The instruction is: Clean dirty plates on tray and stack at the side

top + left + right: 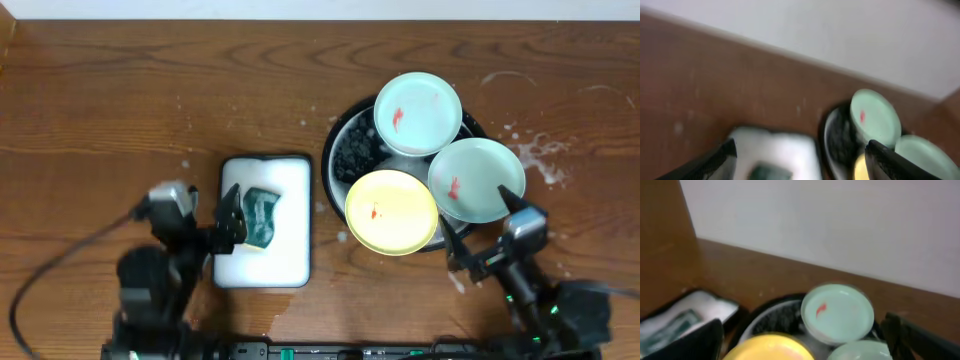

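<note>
Starting cold: nothing washed

Our left gripper [232,222], at seven o'clock, gapes empty over the sponge [262,217]. Our right gripper [478,213], at five, gapes empty at the tray's [335,150] edge. On the tray, the yellow plate [392,210], near mint plate [475,178] and far mint plate [418,113] show red smears. We see nothing stacked.

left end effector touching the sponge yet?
Not yet. Overhead, the left end effector overlaps the edge of the green sponge, but it is well above it. The left wrist view is blurred, with the sponge low between open fingers.
</note>
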Controlling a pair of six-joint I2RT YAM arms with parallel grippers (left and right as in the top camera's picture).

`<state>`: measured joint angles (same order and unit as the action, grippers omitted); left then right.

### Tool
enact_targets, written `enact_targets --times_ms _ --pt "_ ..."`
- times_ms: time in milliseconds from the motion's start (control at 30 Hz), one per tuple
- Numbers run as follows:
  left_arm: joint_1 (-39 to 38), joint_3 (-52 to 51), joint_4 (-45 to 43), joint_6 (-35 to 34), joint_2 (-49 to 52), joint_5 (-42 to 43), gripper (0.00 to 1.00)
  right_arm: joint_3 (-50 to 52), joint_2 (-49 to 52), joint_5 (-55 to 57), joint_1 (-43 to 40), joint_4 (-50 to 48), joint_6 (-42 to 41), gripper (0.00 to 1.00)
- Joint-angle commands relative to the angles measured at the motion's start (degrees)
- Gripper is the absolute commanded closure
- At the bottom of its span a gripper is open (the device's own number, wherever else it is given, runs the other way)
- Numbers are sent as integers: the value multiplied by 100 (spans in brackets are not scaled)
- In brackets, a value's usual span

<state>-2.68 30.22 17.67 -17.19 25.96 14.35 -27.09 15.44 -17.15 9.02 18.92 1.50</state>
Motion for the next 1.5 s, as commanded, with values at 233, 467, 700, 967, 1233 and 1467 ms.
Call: enact_targets --times_ms 233,467,700,967,1233,1467 --pt "20 2575 2385 212 3248 566 18 -3314 3512 -46 79 3047 -319 1" --pt "-146 2573 2994 332 4144 1161 17 -3499 4830 -592 79 3362 -341 1" --pt "-1023 2527 3412 334 5252 -485 23 -3499 5495 -1014 79 3362 -341 1" --pt "-1231 2524 2474 -109 6907 -1480 47 -3499 5423 -1211 79 3453 -385 4" --pt "-1215 2527 2039 481 7866 -433 92 -3499 5414 -1231 79 3600 -382 6" --pt "-1045 2916 2562 514 7204 -444 92 -3499 5416 -1231 79 3606 -385 15"
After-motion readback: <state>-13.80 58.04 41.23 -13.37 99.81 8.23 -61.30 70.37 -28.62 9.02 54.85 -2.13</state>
